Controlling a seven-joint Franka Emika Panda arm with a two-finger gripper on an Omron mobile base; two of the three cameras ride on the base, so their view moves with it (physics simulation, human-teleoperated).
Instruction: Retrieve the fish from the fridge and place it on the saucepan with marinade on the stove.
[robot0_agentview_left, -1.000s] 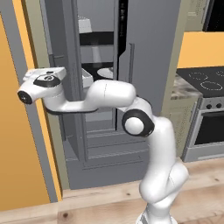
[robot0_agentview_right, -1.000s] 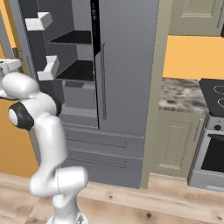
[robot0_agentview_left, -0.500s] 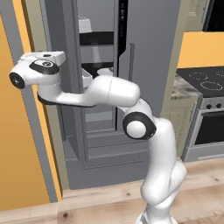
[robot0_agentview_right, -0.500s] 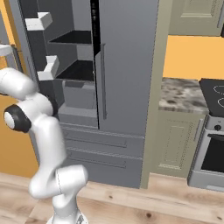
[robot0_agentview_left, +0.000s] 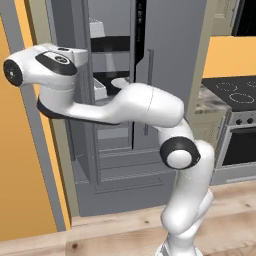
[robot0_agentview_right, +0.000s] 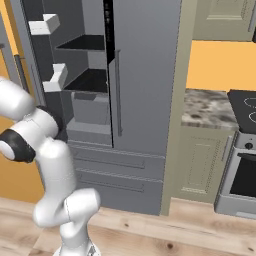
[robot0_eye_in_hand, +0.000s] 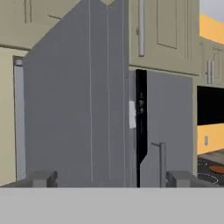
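Domestic kitchen, rendered. Tall grey fridge (robot0_agentview_right: 140, 100) stands with its left door open, showing black shelves and white door bins (robot0_agentview_right: 55, 77). Beside it, a beige base cabinet (robot0_agentview_right: 200, 160) under a speckled stone counter (robot0_agentview_right: 207, 107), then a black stove (robot0_agentview_left: 235, 92) with white burner rings and front knobs, oven below. Beige wall cupboards (robot0_eye_in_hand: 162, 30) above, orange walls, pale wood-plank floor (robot0_agentview_right: 165, 235).

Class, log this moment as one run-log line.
gripper: open, empty | tall grey fridge: left door open | black stove: right of fridge | fish: unseen
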